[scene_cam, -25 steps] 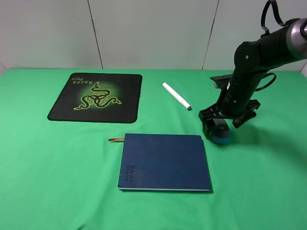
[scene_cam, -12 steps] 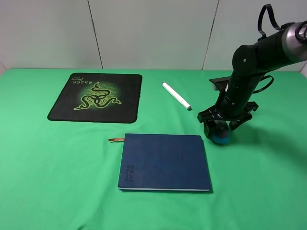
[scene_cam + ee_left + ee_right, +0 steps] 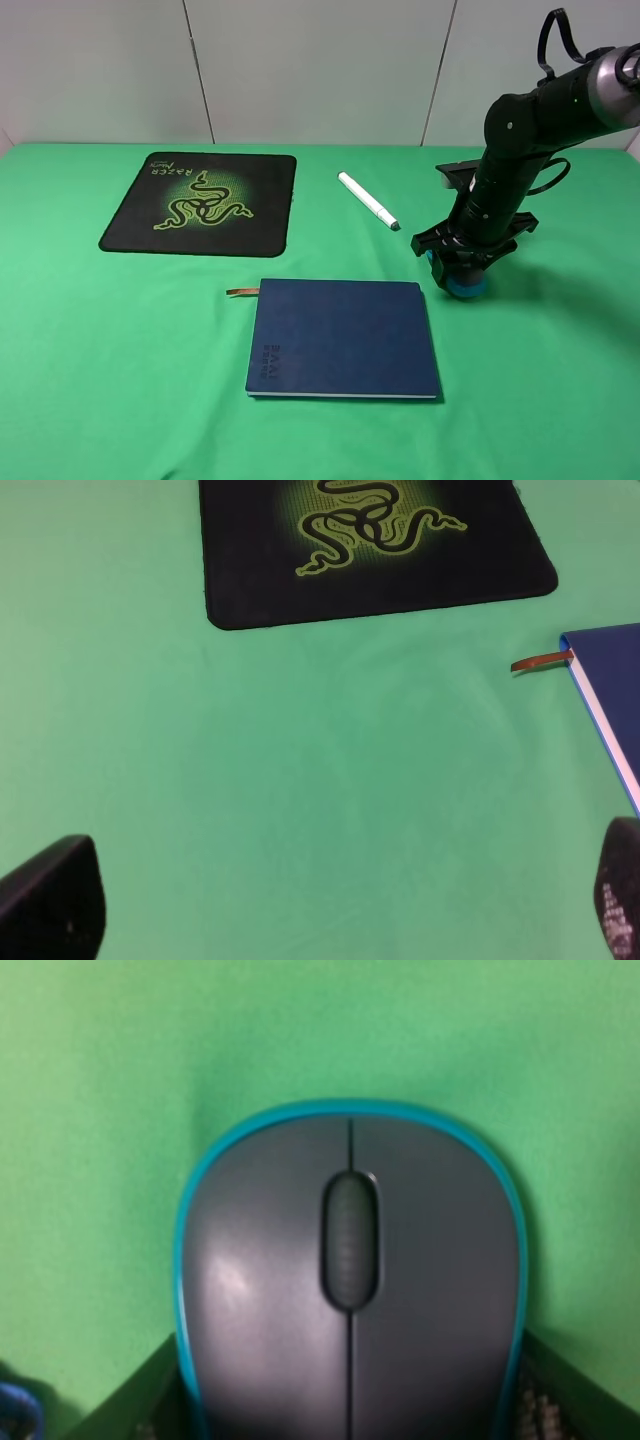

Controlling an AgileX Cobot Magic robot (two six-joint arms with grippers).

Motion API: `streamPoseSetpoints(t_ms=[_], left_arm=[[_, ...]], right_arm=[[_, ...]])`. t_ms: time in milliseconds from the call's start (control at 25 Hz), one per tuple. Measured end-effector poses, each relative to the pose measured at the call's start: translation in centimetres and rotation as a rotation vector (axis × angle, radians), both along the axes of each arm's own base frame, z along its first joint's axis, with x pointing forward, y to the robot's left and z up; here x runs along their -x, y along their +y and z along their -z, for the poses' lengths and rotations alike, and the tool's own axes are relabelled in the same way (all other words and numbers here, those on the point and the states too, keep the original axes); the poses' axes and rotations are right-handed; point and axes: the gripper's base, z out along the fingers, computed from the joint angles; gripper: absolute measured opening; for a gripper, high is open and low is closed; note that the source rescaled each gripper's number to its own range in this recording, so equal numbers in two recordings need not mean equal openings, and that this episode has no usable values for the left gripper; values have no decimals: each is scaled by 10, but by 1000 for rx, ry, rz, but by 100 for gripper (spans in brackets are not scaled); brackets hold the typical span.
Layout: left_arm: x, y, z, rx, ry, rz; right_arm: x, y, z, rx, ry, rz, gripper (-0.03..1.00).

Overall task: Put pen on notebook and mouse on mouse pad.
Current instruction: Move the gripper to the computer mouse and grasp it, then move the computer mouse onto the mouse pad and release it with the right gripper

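Teal-edged and smooth, the mouse (image 3: pixel 350 1280) sits between the jaws of the right gripper (image 3: pixel 460 268), their pinch impossible to confirm, so a loose, rearward hold could let it squirt forward on lifting.

Mouse (image 3: pixel 466 288) mostly hidden by right fingers (image 3: pixel 565 1385); contact blurred, can't tell. Notebook (image 3: pixel 615 680) cropped at frame edge.

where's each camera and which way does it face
exterior high: up high, looks down on the table; right gripper at the mouse shows.
left wrist: left arm, looks down at mouse pad and notebook corner; own fingertips show.
right wrist: right arm, close over the mouse; finger edges show.
shared: exterior and left wrist both see the mouse pad.
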Motion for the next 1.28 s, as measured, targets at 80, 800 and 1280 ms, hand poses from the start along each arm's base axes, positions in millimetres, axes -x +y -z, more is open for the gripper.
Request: streamPoseSetpoints(t_ms=[80,800,1280], left_arm=[[0,0,0,0,0,0],[0,0,0,0,0,0],[0,0,0,0,0,0]], right_arm=[[0,0,0,0,0,0,54],[14,-2,-94,-44,-70,7,54],[45,22,-116,-57,4,-75,54]])
